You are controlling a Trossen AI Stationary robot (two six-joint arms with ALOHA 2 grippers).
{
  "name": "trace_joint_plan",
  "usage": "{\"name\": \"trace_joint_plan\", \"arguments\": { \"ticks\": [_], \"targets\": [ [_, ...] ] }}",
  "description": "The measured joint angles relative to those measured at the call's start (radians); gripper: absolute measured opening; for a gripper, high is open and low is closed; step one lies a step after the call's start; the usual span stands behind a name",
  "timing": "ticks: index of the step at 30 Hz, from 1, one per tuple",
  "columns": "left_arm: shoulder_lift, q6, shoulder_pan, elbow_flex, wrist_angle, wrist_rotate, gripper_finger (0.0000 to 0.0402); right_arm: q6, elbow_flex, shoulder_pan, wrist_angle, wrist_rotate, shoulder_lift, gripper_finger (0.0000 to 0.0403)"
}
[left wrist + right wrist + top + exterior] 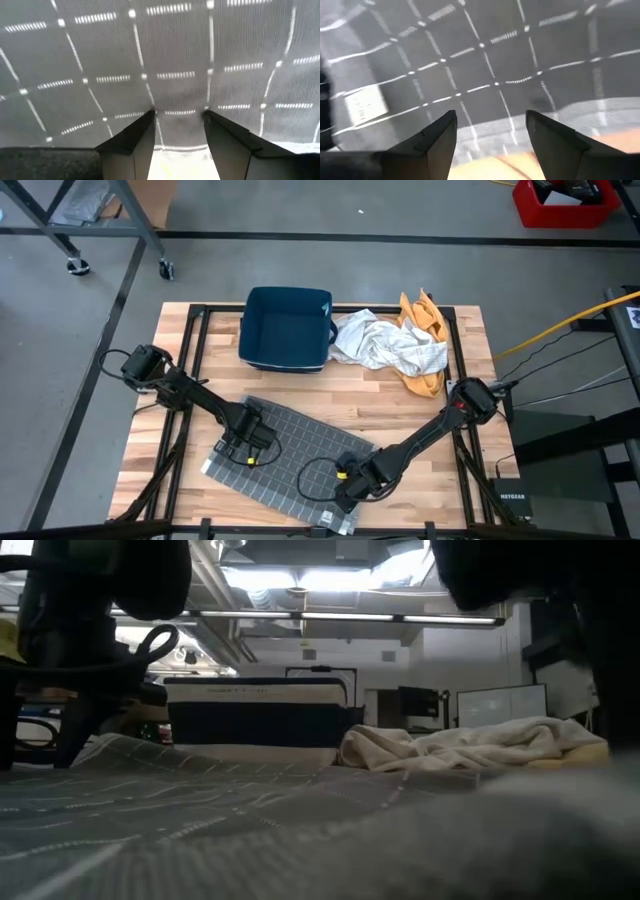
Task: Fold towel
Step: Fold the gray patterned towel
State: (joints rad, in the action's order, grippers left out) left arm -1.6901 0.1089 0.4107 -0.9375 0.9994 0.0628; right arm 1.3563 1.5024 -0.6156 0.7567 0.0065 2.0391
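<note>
A: Entry, towel fold. What does the towel look like from where you stand?

B: Dark grey cloth with a grid of thin pale lines. It lies flat and spread out on the near half of the wooden table, set at a slant: one corner toward the near left, the other end running to the near edge at centre right. A small white label shows on it in the right wrist view.

A: Left gripper?

B: The left gripper is down on the towel's left part. Its two fingers stand apart, tips against the weave, with a strip of bare cloth between them. Nothing pinched that I can see.

A: Right gripper?

B: The right gripper is low over the towel's near right edge. Fingers spread wide; between them I see the grey hem and a bit of the wood beyond it. It holds nothing.

A: Count, please.

B: One grey grid towel. Two arms, two grippers. One dark blue bin at the far centre of the table. Just to the right of the bin, touching it, one crumpled white cloth, and under and beside that, one orange-yellow cloth. Both sit well apart from the grey towel.

A: Anything off the table?

B: One red crate on the floor at the far right, and one yellow cable running in from the right.
</note>
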Motion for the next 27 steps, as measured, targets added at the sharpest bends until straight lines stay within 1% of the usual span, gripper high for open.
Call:
{"name": "trace_joint_plan", "arguments": {
  "ticks": [4, 8, 12, 18, 27],
  "targets": [
    [0.000, 0.000, 0.000, 0.000, 0.000, 0.000, 0.0162, -0.033, 0.067, 0.000, 0.163, 0.063, 0.000, 0.0241],
    [0.000, 0.000, 0.000, 0.000, -0.001, 0.000, 0.0162, -0.081, 0.076, 0.001, 0.174, 0.071, 0.005, 0.0241],
    [0.000, 0.000, 0.000, 0.000, -0.010, 0.000, 0.0162, -0.109, 0.075, 0.001, 0.160, 0.023, 0.034, 0.0241],
    [0.000, 0.020, 0.000, 0.000, -0.038, 0.000, 0.0162, -0.110, 0.075, 0.001, 0.167, -0.010, 0.081, 0.0241],
    [0.000, 0.046, 0.000, -0.001, -0.067, -0.002, 0.0162, -0.158, 0.080, 0.002, 0.166, -0.110, 0.141, 0.0241]
  ]
}}
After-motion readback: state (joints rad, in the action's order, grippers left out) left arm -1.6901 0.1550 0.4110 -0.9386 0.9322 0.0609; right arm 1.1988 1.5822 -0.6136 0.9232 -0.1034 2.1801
